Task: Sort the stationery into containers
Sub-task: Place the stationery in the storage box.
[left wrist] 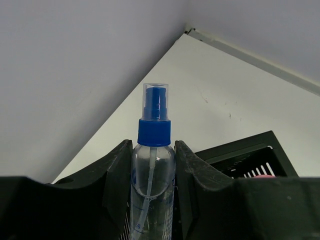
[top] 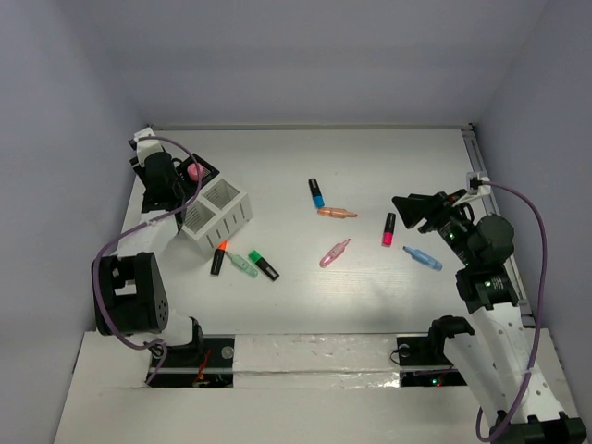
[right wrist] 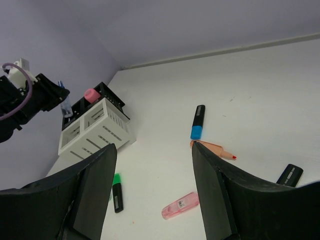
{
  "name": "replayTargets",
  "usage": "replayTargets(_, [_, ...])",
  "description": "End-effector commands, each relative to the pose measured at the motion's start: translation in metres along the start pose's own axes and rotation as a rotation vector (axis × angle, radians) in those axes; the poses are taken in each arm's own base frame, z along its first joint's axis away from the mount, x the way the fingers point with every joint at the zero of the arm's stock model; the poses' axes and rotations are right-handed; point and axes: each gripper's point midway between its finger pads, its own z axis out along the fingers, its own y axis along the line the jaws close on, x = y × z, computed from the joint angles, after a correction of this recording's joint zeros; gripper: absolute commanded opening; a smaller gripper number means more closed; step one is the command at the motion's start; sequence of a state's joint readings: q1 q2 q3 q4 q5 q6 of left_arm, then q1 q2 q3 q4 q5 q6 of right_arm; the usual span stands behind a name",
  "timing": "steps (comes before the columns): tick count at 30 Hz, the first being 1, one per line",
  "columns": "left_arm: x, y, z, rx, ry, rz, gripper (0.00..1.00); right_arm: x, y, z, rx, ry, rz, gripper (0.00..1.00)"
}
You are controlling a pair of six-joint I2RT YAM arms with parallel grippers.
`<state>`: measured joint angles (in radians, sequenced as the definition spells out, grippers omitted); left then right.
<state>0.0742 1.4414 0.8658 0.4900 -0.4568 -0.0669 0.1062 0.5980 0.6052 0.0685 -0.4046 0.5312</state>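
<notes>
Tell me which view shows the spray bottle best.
Left wrist: the spray bottle is close and centred, held in the left gripper. Right wrist shows it tiny and distant; top external does not show it clearly.

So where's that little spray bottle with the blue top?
The spray bottle stands upright, held by the left gripper in the left wrist view. It is right by the black organiser, at the far-left corner of the table.
</notes>
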Motion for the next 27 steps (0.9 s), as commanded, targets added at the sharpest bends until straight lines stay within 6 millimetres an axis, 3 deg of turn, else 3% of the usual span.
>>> replayTargets(1, [-0.024,0.0,0.004,-0.004,-0.086,-0.041,0.1,-0.014,0.014,-0.002,-0.051,-0.044,-0.035,0.68])
replayTargets(27, [-0.014,0.005,-0.002,-0.012,-0.069,-0.054,0.32,-0.012,0.013,-0.001,-0.047,-0.04,-0.034,0.68])
